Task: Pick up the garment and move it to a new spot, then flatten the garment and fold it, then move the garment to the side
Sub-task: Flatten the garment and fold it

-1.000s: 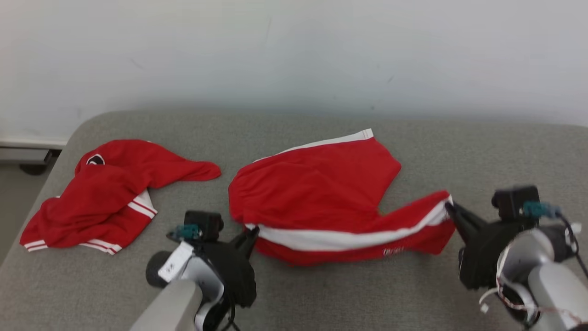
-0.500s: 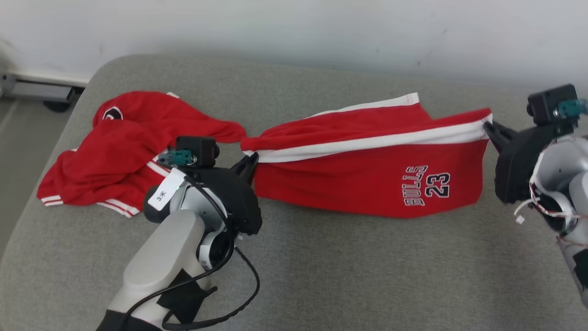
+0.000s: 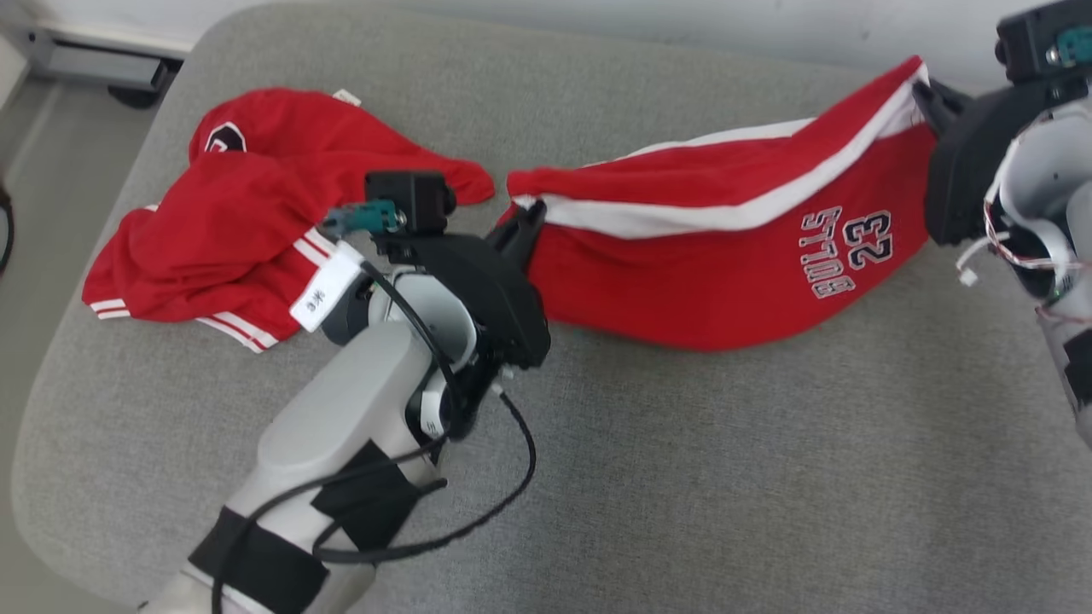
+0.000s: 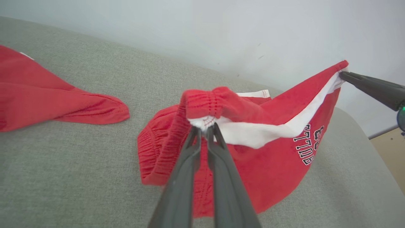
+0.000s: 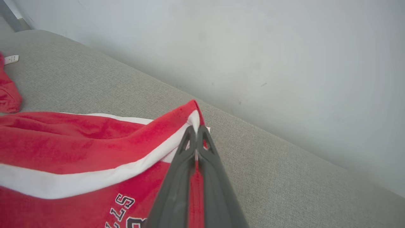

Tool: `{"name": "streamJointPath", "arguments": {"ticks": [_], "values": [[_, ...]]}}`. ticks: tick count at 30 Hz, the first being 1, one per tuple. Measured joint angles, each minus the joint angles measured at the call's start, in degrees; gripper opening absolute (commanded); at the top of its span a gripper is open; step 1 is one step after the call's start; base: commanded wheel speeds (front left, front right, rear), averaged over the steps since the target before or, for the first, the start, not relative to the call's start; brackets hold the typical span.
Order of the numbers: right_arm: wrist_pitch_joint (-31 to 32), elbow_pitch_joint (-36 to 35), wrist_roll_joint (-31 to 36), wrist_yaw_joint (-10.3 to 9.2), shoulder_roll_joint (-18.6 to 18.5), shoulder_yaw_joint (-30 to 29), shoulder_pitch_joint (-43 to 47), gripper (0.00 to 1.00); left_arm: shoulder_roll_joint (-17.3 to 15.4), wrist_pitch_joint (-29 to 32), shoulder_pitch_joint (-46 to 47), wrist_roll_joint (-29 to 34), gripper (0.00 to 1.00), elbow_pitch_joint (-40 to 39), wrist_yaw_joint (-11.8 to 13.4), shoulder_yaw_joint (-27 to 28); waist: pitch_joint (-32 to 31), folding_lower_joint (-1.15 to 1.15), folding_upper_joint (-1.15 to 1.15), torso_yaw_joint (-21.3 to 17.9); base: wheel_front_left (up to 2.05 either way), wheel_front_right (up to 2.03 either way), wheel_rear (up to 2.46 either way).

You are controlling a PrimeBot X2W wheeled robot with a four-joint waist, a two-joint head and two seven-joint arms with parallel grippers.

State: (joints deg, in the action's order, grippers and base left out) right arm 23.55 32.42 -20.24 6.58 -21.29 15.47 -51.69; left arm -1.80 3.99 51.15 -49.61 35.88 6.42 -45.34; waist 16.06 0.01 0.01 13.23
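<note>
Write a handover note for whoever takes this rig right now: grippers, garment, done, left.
Left gripper: shut on the waistband end of the shorts.
Right gripper: shut on their opposite end, at the white stripe.
Shorts: stretched between both grippers, lower edge on the grey pad; a second red garment lies crumpled to the robot's left.
Done: pick-up. Left: set down, flatten, fold, move aside.

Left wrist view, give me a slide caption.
Left claw and right claw pinch opposite ends of red shorts over a grey pad.
</note>
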Motion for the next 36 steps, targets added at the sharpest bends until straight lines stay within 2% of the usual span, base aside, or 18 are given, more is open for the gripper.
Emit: {"name": "streamJointPath", "arguments": {"ticks": [8,9,10,11,12,13,14,20,25,33,36], "values": [[-3.2,6.2,1.5,-0.54,1.5,0.3,-5.9,0.0,0.0,-2.3,4.6,-5.2,0.0,2.2,0.7,-1.0,3.2,-0.01,0.0,0.2,0.0,0.0,0.0],[-3.5,7.1,1.6,-0.6,1.9,0.3,-6.3,0.0,0.0,-2.7,4.8,-5.6,0.11,2.4,0.7,-1.4,3.6,0.0,0.0,0.2,0.0,0.0,0.0],[-4.0,7.8,1.6,-0.62,2.2,0.3,-6.5,0.0,0.0,-3.1,4.9,-6.1,0.35,2.7,0.7,-1.8,3.9,0.0,0.0,0.1,0.0,0.0,0.0],[-4.0,7.8,1.6,-0.62,2.2,0.3,-6.5,0.0,0.0,-3.1,4.9,-6.1,0.49,2.7,0.7,-1.8,3.9,0.0,0.0,0.1,0.0,0.0,0.0],[-4.4,8.5,1.7,-0.79,2.4,0.3,-6.6,0.0,0.1,-3.4,5.2,-6.5,1.0,3.1,0.7,-2.1,4.2,-0.01,0.0,0.1,0.0,0.0,0.0],[-4.9,9.2,1.7,-0.97,2.7,0.3,-6.7,0.79,0.0,-3.8,5.6,-6.7,1.0,3.6,0.7,-2.2,4.5,0.0,0.0,0.1,0.0,0.0,0.0],[-5.6,10.0,1.7,-1.07,3.0,0.3,-6.8,1.0,0.1,-4.6,6.0,-7.2,1.0,4.2,0.7,-2.1,4.8,0.0,0.0,0.0,0.0,0.0,0.0],[-11.4,13.8,3.1,-2.76,3.6,-0.1,-9.9,1.0,0.1,-11.1,7.8,-9.1,1.0,11.0,0.7,-0.3,5.6,-0.01,0.0,0.1,0.0,0.0,0.0],[-16.6,15.0,3.7,-3.15,4.5,-0.3,-11.4,1.0,0.1,-16.1,9.5,-9.8,1.0,14.4,0.7,0.1,5.7,-0.01,-0.01,0.1,0.0,0.0,0.0],[-19.2,20.1,3.0,-4.11,5.2,-1.1,-9.8,1.0,0.2,-16.6,10.1,-10.7,1.0,15.1,0.7,-4.4,4.6,-0.01,-0.01,-0.1,0.0,0.0,0.0],[-19.7,21.8,3.0,-3.76,4.8,-0.9,-7.1,1.0,0.1,-16.6,9.0,-11.0,1.0,15.0,0.7,-6.2,3.3,-0.01,-0.01,-0.3,0.0,0.0,0.0]]}}
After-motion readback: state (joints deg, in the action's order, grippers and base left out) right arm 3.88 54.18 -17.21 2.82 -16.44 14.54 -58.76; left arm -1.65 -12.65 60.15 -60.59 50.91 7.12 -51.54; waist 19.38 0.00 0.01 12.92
